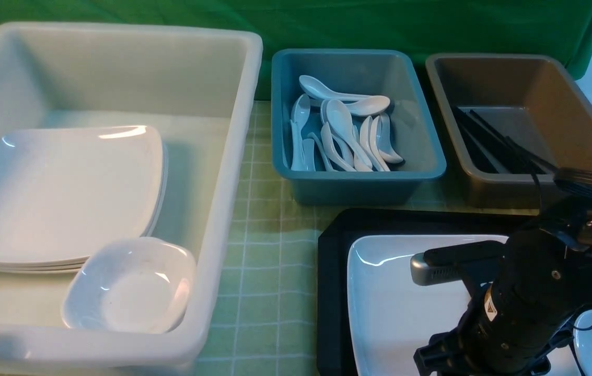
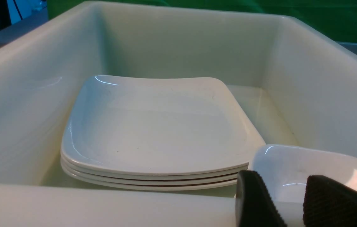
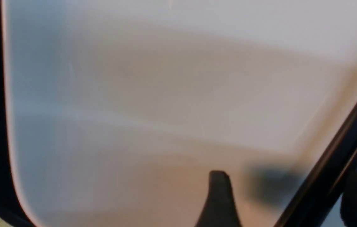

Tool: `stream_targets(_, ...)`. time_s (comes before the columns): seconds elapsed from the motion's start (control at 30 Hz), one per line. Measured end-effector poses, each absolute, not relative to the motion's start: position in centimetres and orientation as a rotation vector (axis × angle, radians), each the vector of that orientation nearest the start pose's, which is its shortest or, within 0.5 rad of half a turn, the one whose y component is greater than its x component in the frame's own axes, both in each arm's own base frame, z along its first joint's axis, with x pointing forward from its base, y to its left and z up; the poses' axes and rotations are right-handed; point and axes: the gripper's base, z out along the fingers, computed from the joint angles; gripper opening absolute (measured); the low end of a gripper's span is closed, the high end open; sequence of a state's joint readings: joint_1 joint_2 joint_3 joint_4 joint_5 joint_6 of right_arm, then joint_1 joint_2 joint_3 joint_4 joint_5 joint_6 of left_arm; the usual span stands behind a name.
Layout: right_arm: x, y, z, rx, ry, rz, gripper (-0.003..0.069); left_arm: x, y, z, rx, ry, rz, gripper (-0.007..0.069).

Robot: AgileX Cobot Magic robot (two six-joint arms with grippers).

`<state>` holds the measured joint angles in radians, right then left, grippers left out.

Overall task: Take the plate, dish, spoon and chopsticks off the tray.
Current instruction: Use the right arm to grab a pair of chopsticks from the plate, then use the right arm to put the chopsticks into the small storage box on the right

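My right claw stands open over the large, square, glossy white plate.
The plate lies on the black rectangular plastic tray, lower right of the front view. Thin black chopsticks pass ungripped between its fingers. My left claw, jaws apart and empty, hovers by the big white plastic tub at left.

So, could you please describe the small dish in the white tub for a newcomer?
Find the large white tub on the left of the green checked table. In its near right corner, beside the stack of flat square plates, sits the small dish. It alone is deep and bowl-shaped, far smaller than the plates.
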<state>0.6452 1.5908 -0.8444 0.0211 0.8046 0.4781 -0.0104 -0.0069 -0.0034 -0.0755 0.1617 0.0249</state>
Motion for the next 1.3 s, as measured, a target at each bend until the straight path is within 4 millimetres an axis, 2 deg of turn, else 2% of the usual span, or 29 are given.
stream_targets(0.17,21.4,16.2,16.4,-0.241,3.085,0.065,0.0484,5.6,-0.2,20.0,-0.022,1.635,-0.055,0.0224)
stream_targets(0.4,21.4,16.2,16.2,-0.240,3.097,0.058,0.0479,5.6,-0.2,20.0,-0.021,1.635,-0.054,0.0224)
stream_targets(0.53,21.3,16.2,16.2,-0.241,3.098,0.060,0.0386,5.6,-0.2,20.0,-0.021,1.635,-0.053,0.0224)
stream_targets(0.57,21.3,16.2,16.2,-0.258,3.100,0.056,0.0269,5.6,-0.2,20.0,-0.021,1.635,-0.053,0.0224)
stream_targets(0.6,21.3,16.2,16.2,-0.258,3.100,0.056,0.0256,5.6,-0.2,20.0,-0.021,1.635,-0.053,0.0224)
stream_targets(0.63,21.3,16.2,16.2,-0.290,3.103,0.047,0.0147,5.6,-0.2,20.0,-0.021,1.635,-0.053,0.0224)
stream_targets(0.67,21.2,16.1,16.3,-0.302,3.104,0.043,0.0106,5.6,-0.2,20.0,-0.021,1.635,-0.053,0.0224)
stream_targets(0.77,21.1,16.0,16.5,-0.323,3.110,0.034,0.0111,5.6,-0.2,20.0,-0.021,1.635,-0.053,0.0224)
stream_targets(0.9,20.7,15.7,19.0,-0.357,3.103,0.039,0.0113,5.6,-0.2,20.0,-0.021,1.635,-0.053,0.0224)
stream_targets(1.03,20.4,15.5,23.4,-0.376,3.004,0.120,0.0113,5.6,-0.2,20.0,-0.021,1.635,-0.053,0.0224)
stream_targets(1.07,20.4,15.5,23.5,-0.376,3.003,0.121,0.0113,5.6,-0.2,20.0,-0.021,1.635,-0.053,0.0224)
stream_targets(1.1,20.6,15.4,25.7,-0.371,2.946,0.165,0.0113,5.6,-0.2,20.0,-0.021,1.635,-0.053,0.0224)
stream_targets(1.2,22.4,14.4,29.4,-0.331,2.849,0.212,0.0113,5.6,-0.2,20.0,-0.021,1.635,-0.053,0.0224)
stream_targets(1.3,24.6,13.1,31.6,-0.259,2.771,0.227,0.0113,5.6,-0.2,20.0,-0.021,1.635,-0.053,0.0224)
